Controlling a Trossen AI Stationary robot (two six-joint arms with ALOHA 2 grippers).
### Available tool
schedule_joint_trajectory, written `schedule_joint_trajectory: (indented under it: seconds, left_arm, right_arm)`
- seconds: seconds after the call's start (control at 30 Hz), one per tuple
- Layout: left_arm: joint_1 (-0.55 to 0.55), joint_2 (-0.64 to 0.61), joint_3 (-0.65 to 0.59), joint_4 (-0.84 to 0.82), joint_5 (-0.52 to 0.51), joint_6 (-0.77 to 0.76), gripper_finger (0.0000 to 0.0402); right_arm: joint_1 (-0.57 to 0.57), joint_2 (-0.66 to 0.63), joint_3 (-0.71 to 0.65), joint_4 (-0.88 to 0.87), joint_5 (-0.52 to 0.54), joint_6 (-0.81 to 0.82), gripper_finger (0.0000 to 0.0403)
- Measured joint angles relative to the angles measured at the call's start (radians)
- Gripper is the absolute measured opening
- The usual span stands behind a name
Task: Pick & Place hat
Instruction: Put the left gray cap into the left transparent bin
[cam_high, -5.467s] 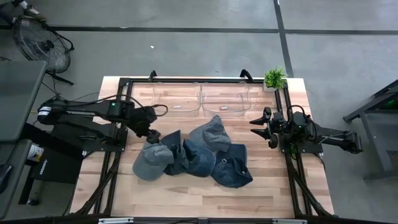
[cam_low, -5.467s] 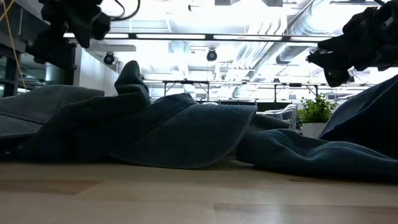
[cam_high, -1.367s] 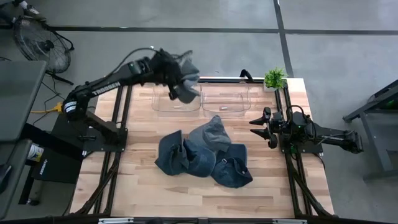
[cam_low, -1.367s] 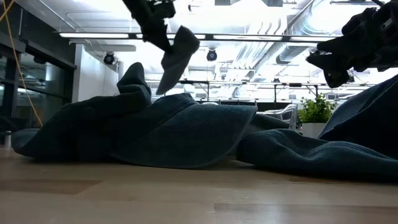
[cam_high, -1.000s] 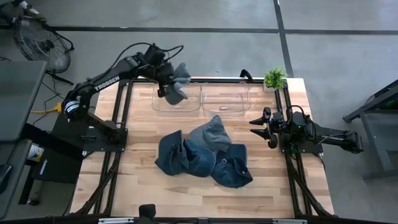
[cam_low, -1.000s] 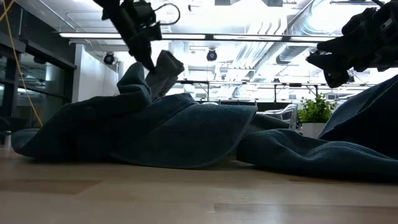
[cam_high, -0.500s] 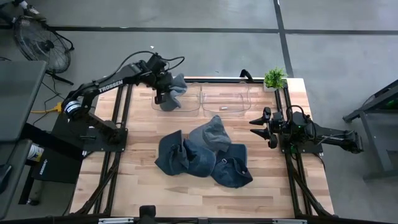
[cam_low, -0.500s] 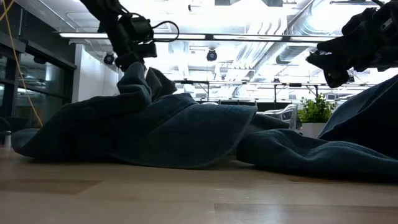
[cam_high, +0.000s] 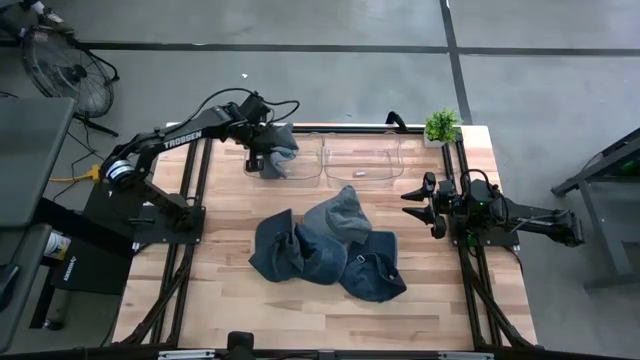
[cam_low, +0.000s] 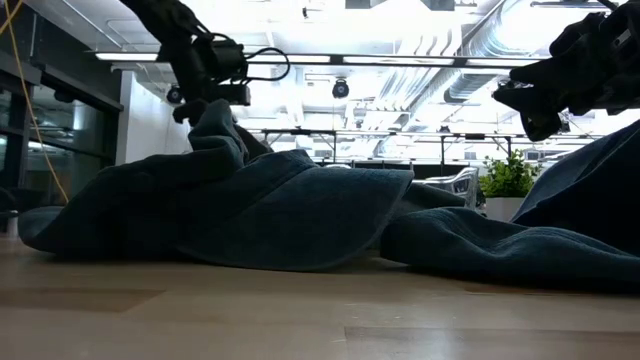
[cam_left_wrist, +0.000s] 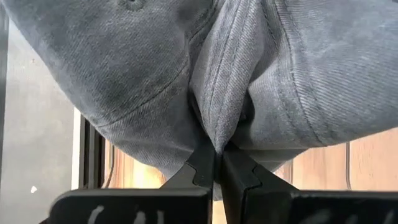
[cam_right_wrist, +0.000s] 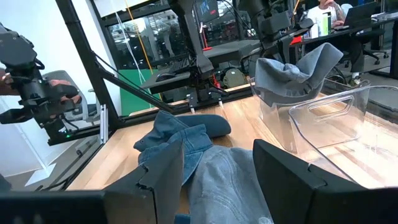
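In the left clear bin (cam_high: 283, 160), left pincer (cam_left_wrist: 216, 163) clenched on grey hat (cam_high: 277, 150) fold, seen by wrist view, right pincer (cam_high: 422, 207) parted

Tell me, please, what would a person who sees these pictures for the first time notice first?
First, the left gripper, shut on a grey denim hat that it holds in the left clear bin at the table's far edge. Next, the heap of blue denim hats in the middle of the wooden table. The right gripper waits open at the table's right side.
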Motion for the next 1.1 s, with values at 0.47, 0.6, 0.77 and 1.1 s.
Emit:
schedule_joint_trajectory:
  seconds: [0.47,0.6,0.77,1.1]
  left_arm:
    - [-0.056,0.003,0.0,0.049,-0.019,0.035,0.0029]
    - [-0.081,0.003,0.0,0.054,-0.028,0.047,0.0048]
    - [-0.111,0.003,0.0,0.057,-0.112,0.022,0.0116]
    - [-0.127,-0.005,0.075,0.05,-0.234,0.012,0.0227]
  right_arm:
    - [0.0,0.0,0.0,0.0,0.001,0.0,0.0188]
    - [0.0,0.0,0.0,0.0,0.001,0.0,0.0188]
    - [0.0,0.0,0.0,0.0,0.001,0.0,0.0188]
    - [0.0,0.0,0.0,0.0,0.001,0.0,0.0188]
